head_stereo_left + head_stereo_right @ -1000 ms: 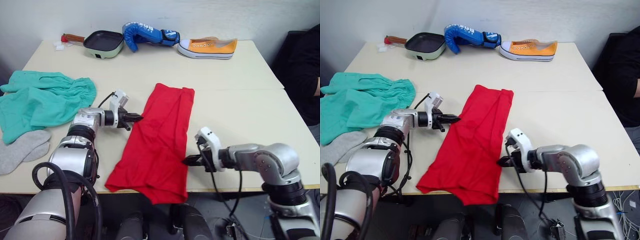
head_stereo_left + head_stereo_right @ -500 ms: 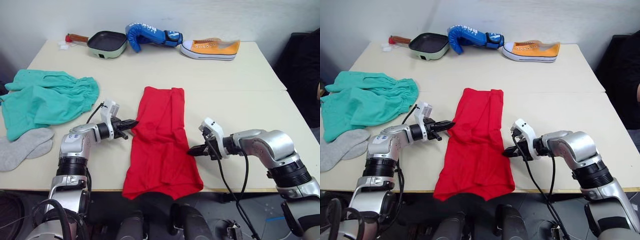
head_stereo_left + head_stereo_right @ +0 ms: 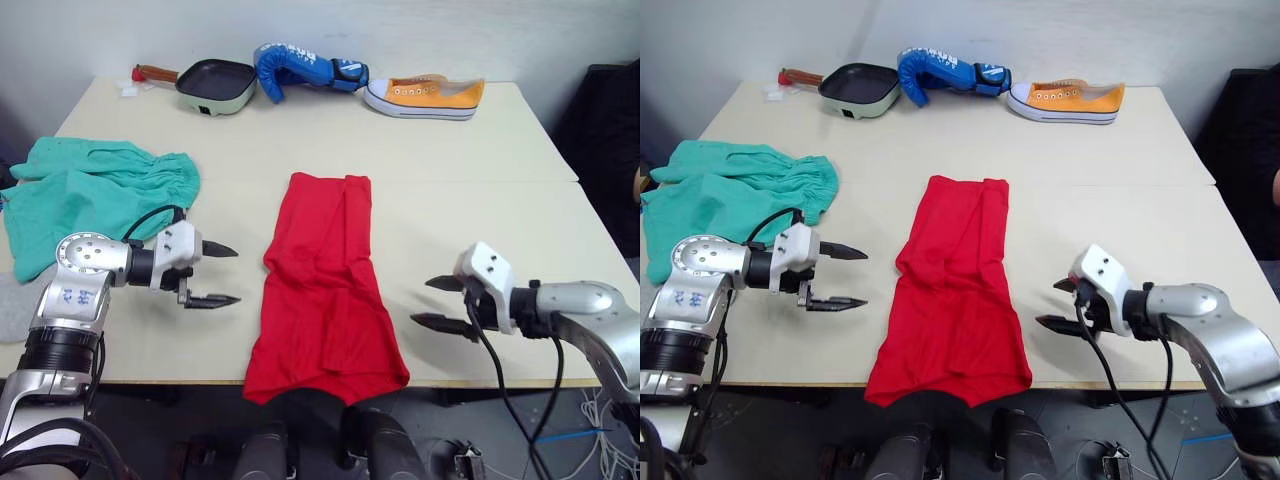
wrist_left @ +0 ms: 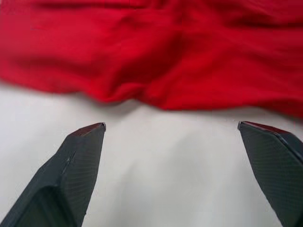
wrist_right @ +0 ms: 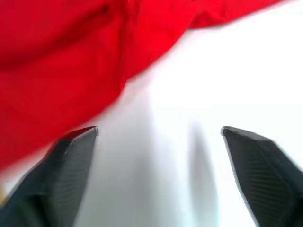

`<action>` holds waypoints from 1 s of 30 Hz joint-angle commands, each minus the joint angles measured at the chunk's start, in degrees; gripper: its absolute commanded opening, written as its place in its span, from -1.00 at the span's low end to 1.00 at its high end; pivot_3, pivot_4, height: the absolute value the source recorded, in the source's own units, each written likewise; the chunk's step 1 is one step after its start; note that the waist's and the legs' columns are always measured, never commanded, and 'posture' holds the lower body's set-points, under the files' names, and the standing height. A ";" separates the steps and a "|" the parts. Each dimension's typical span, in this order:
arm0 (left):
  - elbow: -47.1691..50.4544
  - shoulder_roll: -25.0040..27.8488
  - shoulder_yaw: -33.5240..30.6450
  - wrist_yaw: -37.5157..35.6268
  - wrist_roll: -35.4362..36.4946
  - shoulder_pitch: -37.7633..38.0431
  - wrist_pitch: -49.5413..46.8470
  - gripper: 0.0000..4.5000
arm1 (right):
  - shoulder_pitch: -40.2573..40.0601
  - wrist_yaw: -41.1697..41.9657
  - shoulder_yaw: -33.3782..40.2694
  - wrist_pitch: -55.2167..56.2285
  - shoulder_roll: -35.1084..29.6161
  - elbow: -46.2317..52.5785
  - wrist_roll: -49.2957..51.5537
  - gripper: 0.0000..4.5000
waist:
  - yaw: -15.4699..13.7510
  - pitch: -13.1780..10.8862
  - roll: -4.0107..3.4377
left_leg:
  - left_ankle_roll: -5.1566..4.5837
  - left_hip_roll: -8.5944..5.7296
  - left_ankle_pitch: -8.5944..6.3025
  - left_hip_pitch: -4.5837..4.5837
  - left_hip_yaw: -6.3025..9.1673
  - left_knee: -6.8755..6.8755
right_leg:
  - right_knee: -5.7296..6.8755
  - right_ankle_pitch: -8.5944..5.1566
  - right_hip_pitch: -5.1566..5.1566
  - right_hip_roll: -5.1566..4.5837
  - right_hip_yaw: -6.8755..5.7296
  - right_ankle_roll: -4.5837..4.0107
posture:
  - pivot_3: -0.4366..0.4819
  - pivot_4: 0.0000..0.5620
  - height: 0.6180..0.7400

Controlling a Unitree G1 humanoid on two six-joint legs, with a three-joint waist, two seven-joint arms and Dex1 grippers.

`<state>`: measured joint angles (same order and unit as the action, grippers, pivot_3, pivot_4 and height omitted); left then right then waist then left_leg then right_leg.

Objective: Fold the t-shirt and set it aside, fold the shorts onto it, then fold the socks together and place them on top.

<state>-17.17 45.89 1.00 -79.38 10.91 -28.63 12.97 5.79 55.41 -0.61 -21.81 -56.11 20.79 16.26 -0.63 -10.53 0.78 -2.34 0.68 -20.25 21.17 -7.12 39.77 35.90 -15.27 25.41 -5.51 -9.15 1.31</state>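
My left gripper (image 3: 222, 275) and right gripper (image 3: 435, 303) gape empty beside the shirt (image 3: 322, 290); head views add shorts (image 3: 90, 195) upper left.

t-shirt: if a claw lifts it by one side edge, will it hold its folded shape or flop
Probably flop: the t-shirt lies in soft wrinkles, so it looks limp. Its near end already droops over the table edge, so it would likely sag and unfold. It seems light.
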 commanded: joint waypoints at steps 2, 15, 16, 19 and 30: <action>-1.41 -1.70 2.25 -3.11 -0.98 1.93 24.64 1.00 | -3.13 1.05 -2.19 40.52 0.69 -5.34 -13.50 0.99 | -0.13 0.00 0.00 | 0.00 0.00 0.01 -0.07 -0.03 0.01 | 0.02 0.01 -0.05 0.02 0.01 0.02 | -0.05 -0.47 1.00; -15.93 -6.56 12.94 -2.13 -1.01 -1.96 54.41 1.00 | 3.15 -5.24 -11.77 70.06 6.56 -18.41 -29.11 0.99 | -0.67 -0.01 -0.07 | -0.16 0.04 -0.02 -0.63 -0.03 0.11 | -0.01 0.02 -0.69 0.04 0.02 0.03 | -0.05 -0.47 1.00; -16.06 -6.84 13.53 -1.82 -0.55 -2.12 54.47 0.91 | 3.66 -5.59 -12.50 69.86 7.40 -18.75 -29.37 1.00 | -0.70 0.00 -0.08 | -0.22 0.05 -0.09 -0.90 0.01 0.05 | -0.10 0.01 -1.00 0.04 0.00 0.03 | -0.05 -0.47 1.00; -16.02 -7.22 14.95 -1.52 0.89 -2.23 53.67 0.58 | 5.14 -6.06 -13.97 68.97 9.16 -19.60 -29.29 0.72 | -0.68 0.00 -0.08 | -0.35 0.07 -0.23 -0.99 0.02 0.06 | -0.11 0.01 -1.10 0.01 0.02 0.03 | -0.05 -0.47 1.00; -11.25 -8.09 14.85 0.44 5.38 -0.97 41.58 -0.99 | 3.30 -4.09 -12.70 58.90 7.49 -13.67 -19.36 -0.98 | -0.62 -0.01 -0.09 | -0.34 0.08 -0.22 -0.84 0.04 0.14 | -0.05 0.01 -0.97 0.03 -0.01 0.03 | -0.05 -0.47 1.00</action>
<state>-31.07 37.48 16.62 -79.56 14.23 -30.34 56.48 9.72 50.80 -15.11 38.72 -47.64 3.90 -6.49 -1.24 -10.55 0.69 -2.69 0.76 -20.47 20.33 -7.08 39.91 35.86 -15.26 24.44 -5.49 -9.16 1.34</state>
